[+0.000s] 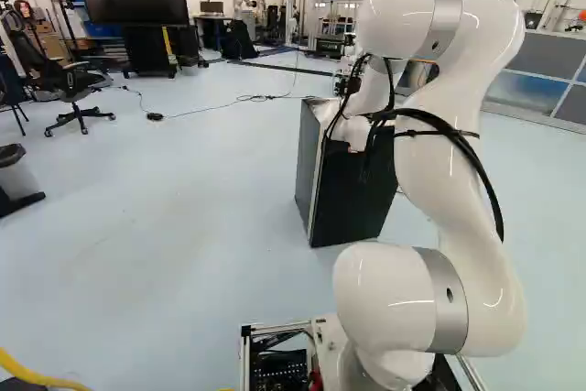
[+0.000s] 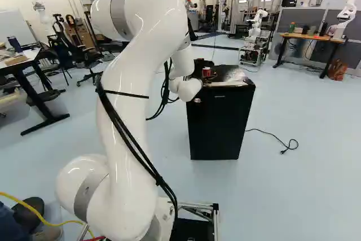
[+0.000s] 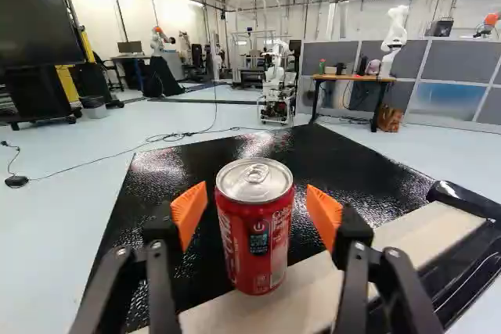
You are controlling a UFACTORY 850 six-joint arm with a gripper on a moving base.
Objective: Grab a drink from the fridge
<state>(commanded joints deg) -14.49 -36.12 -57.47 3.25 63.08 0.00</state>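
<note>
Red soda can (image 3: 256,228): 1 drink, upright on top of the black mini fridge (image 2: 220,122), near its front edge, not inside. Base looks to be on or right by the pale strip (image 3: 427,232); the wrist view doesn't settle which.
Gripper (image 3: 256,213): 2 fingers apart, 1 each side of the can, a thin gap at each orange pad (image 3: 188,213). No clamp.
Likely next: close level on the can, then lift.
Pads: gaps look near even, but if 1 pad lands first, it shoves or tips the can before the other bites.
Pad height: they meet the upper body. Closing high could push the base out or slip at lift.
Can wall: thin metal. Too much squeeze dents it, too little lets it slide down on the way up.
Pale strip: if the base straddles its edge, the can may rock when nudged.
Front edge: close by. A sideways bump could send the can to the floor.
Black cables (image 2: 166,91): loops hang off the arm (image 2: 132,77) near the fridge, could snag on a big wrist swing.
Power cord (image 2: 271,134): loose on the floor by the fridge, wheels could catch it if the base drives that side.
</note>
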